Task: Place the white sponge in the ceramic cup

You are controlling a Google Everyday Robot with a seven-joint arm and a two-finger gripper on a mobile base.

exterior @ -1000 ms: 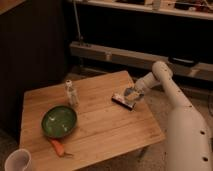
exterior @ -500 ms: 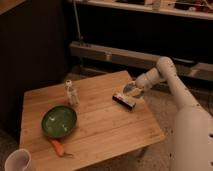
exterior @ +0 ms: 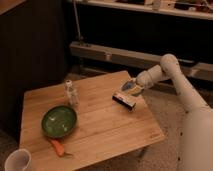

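Claw (exterior: 133,90) shut and empty, held above the white sponge (exterior: 127,86) at the tabletop's (exterior: 110,131) right side. With the ceramic cup (exterior: 17,161) well apart at the near left corner, the soft sponge, once gripped, could be lost from a shallow pinch or released off its rim.

- Wooden worktop (exterior: 110,131), pale slats, set at an angle to the room;
- dark wall (exterior: 35,45) behind and to the left;
- long pale rail (exterior: 105,52) low along the back; thin upright pole (exterior: 76,20) above it;
- pale ledge (exterior: 145,7) across the top;
- speckled grey floor (exterior: 160,97); light dim, warm
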